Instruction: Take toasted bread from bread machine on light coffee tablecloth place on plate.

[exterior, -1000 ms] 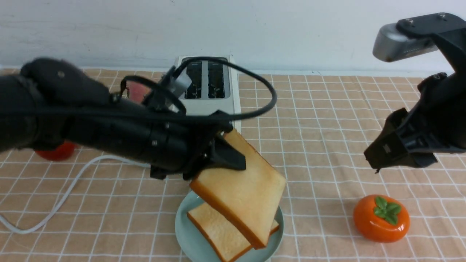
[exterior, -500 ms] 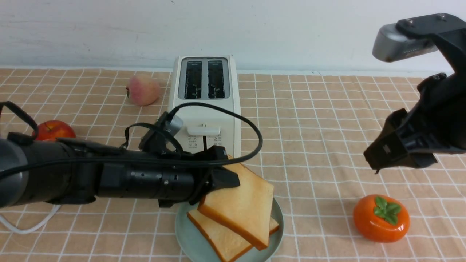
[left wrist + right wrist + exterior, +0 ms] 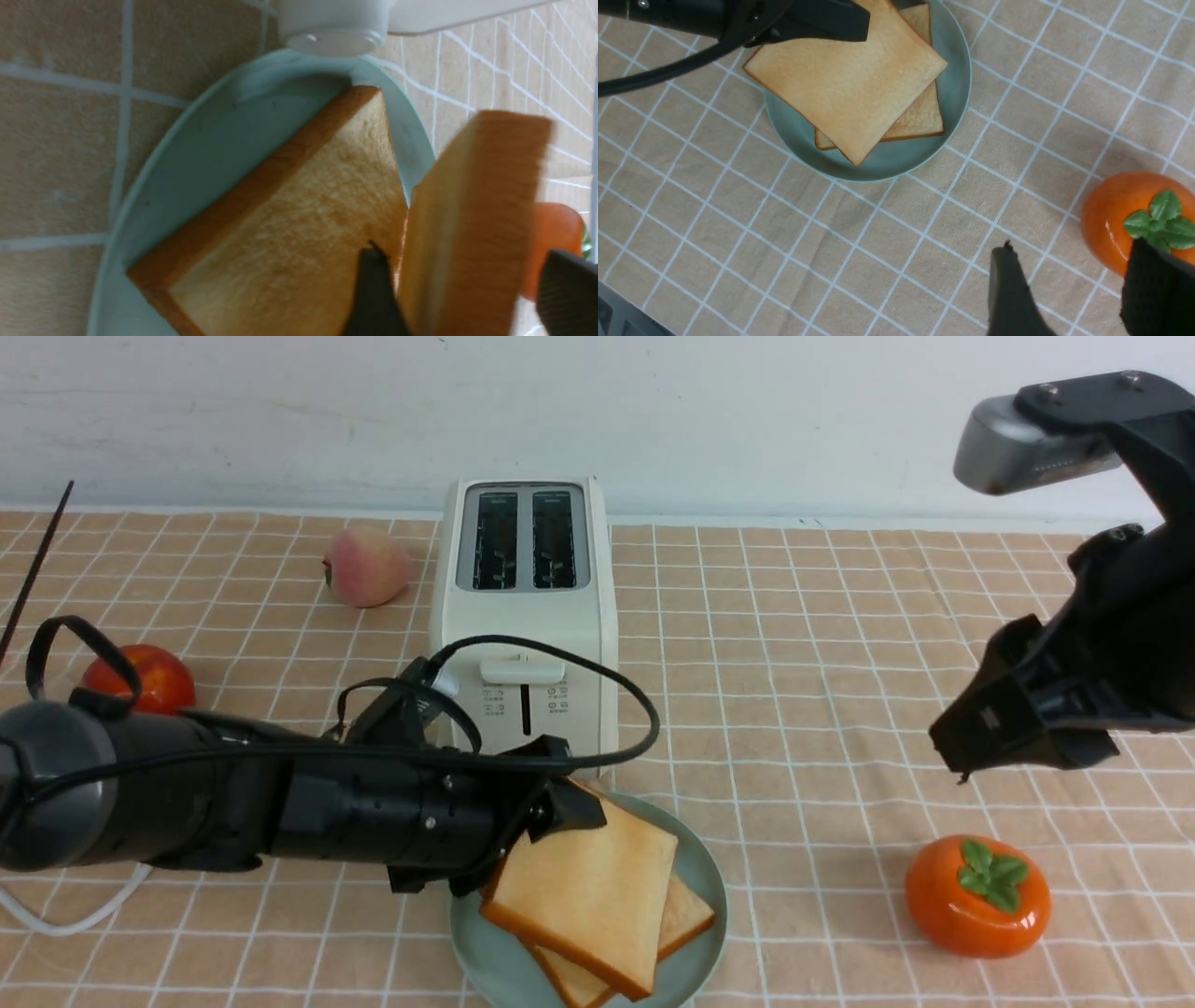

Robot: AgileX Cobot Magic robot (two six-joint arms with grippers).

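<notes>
Orange persimmon(?) (image 3: 977,894) R of plate (image 3: 702,866); toaster (image 3: 523,616) behind; apple (image 3: 149,677), peach (image 3: 366,567) L.

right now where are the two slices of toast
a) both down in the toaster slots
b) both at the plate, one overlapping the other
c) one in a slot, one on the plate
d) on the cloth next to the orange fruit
b: both slots of the bread machine are empty, and the upper slice overlaps the lower slice on the plate, with the left gripper at its corner.
</notes>
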